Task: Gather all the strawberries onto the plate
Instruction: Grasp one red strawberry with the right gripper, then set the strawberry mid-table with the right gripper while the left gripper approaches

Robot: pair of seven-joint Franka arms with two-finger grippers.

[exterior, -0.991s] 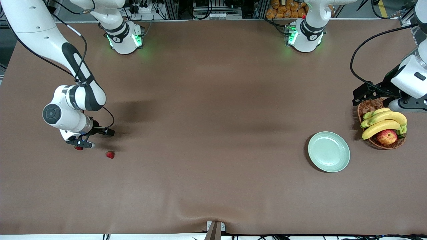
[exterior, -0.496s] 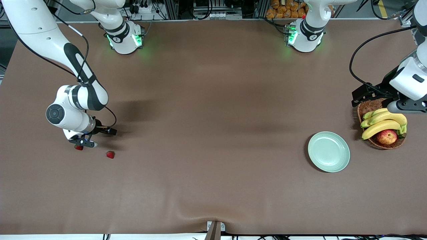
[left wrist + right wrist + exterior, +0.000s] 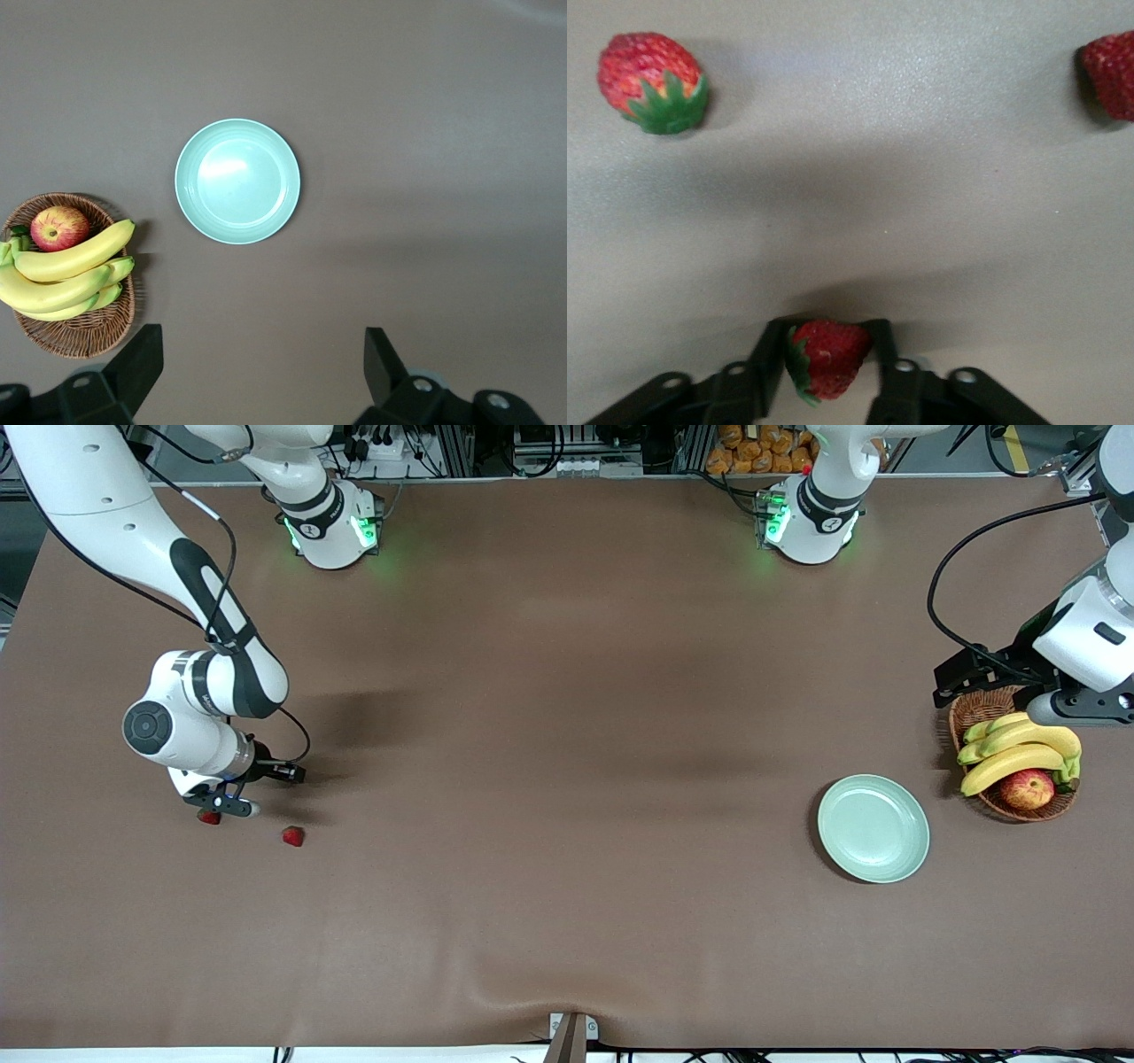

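A seeded, glossy red strawberry with a green cap sits between the closing black fingers of the right gripper, low over the brown cloth. Two more strawberries lie on the cloth at its 10 and 2 o'clock. Since a second ago, little has shifted. The left gripper, spread wide, waits above the wicker basket, beside the smooth round mint plate.

No lettering, label, brand or number can be read anywhere in these views — not on the white arm casings, the brown table cover, or the gear racked along the table's edge by the arm bases. Green lights glow at both arm bases, but they form no legible sign. The wrist views likewise carry no readable markings at all.
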